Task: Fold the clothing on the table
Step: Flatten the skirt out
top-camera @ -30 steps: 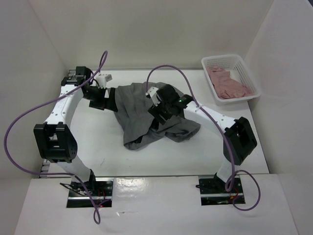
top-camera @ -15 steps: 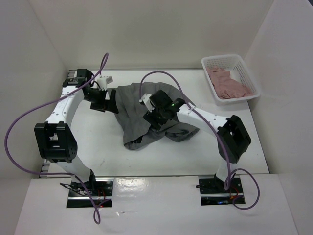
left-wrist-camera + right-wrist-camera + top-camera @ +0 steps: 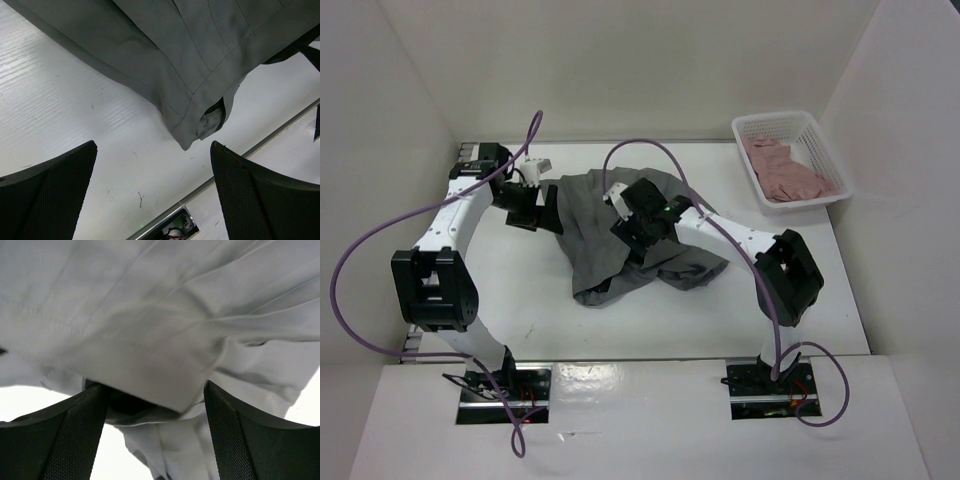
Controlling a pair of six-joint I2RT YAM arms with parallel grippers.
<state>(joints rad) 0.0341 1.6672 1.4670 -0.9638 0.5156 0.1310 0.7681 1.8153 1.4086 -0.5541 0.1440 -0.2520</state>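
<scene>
The clothing, a dark grey pleated skirt, lies crumpled in the middle of the white table. My left gripper hovers at the skirt's left edge. In the left wrist view it stands open over bare table, just short of a hemmed corner of the skirt. My right gripper is low over the skirt's middle. Seen from the right wrist, it is open, with a raised fold of the skirt between the wide-spread fingers.
A white mesh basket holding a pink garment sits at the back right corner. White walls enclose the table on three sides. Purple cables loop above both arms. A metal rail marks the table's edge near the left gripper.
My right arm has dipped slightly, keeping its gripper over the skirt's middle. The left arm has barely shifted. The skirt's outline is nearly the same.
</scene>
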